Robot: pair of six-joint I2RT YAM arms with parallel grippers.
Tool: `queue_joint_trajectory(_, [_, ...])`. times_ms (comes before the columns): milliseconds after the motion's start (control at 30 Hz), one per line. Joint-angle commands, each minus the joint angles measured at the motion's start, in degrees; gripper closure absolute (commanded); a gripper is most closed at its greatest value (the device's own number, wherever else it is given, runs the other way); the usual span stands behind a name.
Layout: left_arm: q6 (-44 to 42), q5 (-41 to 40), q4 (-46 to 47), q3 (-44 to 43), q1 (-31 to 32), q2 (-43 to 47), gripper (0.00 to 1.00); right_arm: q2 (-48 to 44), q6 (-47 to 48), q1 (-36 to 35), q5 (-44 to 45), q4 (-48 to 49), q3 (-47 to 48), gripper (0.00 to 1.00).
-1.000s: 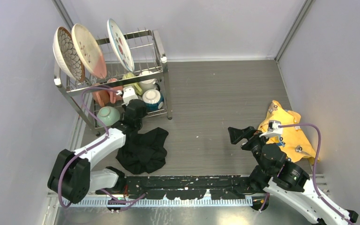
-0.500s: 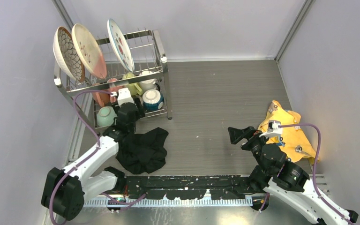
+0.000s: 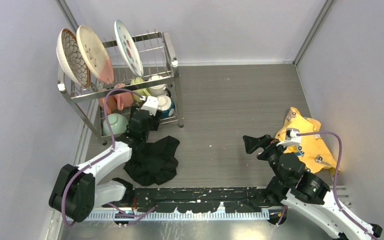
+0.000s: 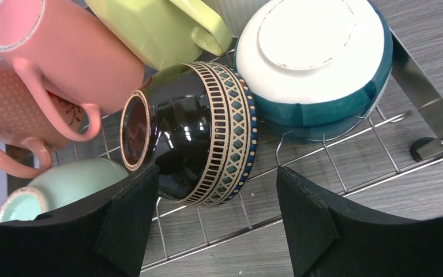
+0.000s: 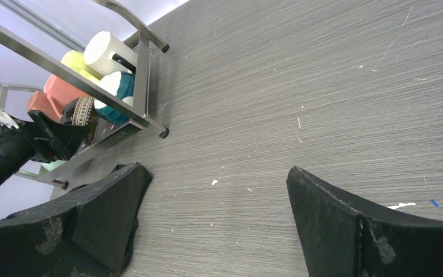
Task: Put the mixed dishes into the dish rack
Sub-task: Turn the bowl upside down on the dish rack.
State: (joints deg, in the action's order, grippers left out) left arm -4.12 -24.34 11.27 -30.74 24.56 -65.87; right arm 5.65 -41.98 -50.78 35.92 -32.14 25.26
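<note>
Sits tipped on its side on the lower tier of the dish rack [image 3: 176, 95]: small brown bowl [image 4: 190, 133], foot ring toward the pink mug [image 4: 63, 57], patterned rim toward the upturned blue bowl [image 4: 317, 57], which it touches. Long axis across the wrist view, so crosswise to the gap of the left hand [image 4: 215, 184]. Just beside it on the left, mint-green bowl [image 4: 63, 184]; behind, at the far side, yellow-green mug [image 4: 150, 29]. Up on the top tier, two plates [image 3: 95, 52] and a bowl standing between prongs.

Lies straight ahead of the left hand, farther into the rack. Left hand spread wide, gripping nothing; contact at the left finger hard to rule out. Probably calls for a straight pull-back toward the near edge, over the black cloth [image 3: 152, 160], without nudging the bowl.

Far to the right, right hand [image 5: 213, 179] fully spread and empty over bare tabletop [image 3: 230, 100], beside the yellow cloth [image 3: 307, 140], well apart from the rack.
</note>
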Motion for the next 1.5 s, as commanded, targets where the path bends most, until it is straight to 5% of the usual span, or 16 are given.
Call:
queue_joint_trajectory(0, [-7.89, -0.61, 5.53, 0.42, -0.3, -0.84, 0.23, -0.01, 0.04, -0.28, 0.62, 1.86, 0.15, 0.0])
queue_joint_trajectory(367, [-14.94, -3.85, 5.79, -0.2, -0.3, -5.53, 0.19, -3.67, 0.66, -0.23, 1.46, -1.05, 0.94, 0.0])
queue_joint_trajectory(733, [-17.6, 0.6, 4.81, -0.52, -0.3, -6.45, 0.29, -5.2, 1.71, -0.22, 1.67, -2.69, 2.32, 0.0])
queue_joint_trajectory(933, [-14.69, 4.16, -1.2, -2.51, -0.3, -4.49, 0.17, -5.17, 1.99, -0.21, 1.47, -2.55, 2.43, 0.0])
queue_joint_trajectory(1000, [-13.62, 3.77, -4.94, -4.14, -0.38, -3.88, 0.02, -5.2, 1.83, -0.23, 1.22, -2.37, 2.23, 0.0])
queue_joint_trajectory(1267, [-15.43, 4.39, -16.06, -8.35, -0.51, 0.79, 0.0, -5.24, 1.54, -0.26, 0.8, -2.3, 2.07, 0.0])
queue_joint_trajectory(1467, [-18.62, 2.8, -14.59, -6.08, -1.0, 3.73, 0.0, -5.19, 1.47, -0.26, 0.74, -3.31, 2.64, 0.0])
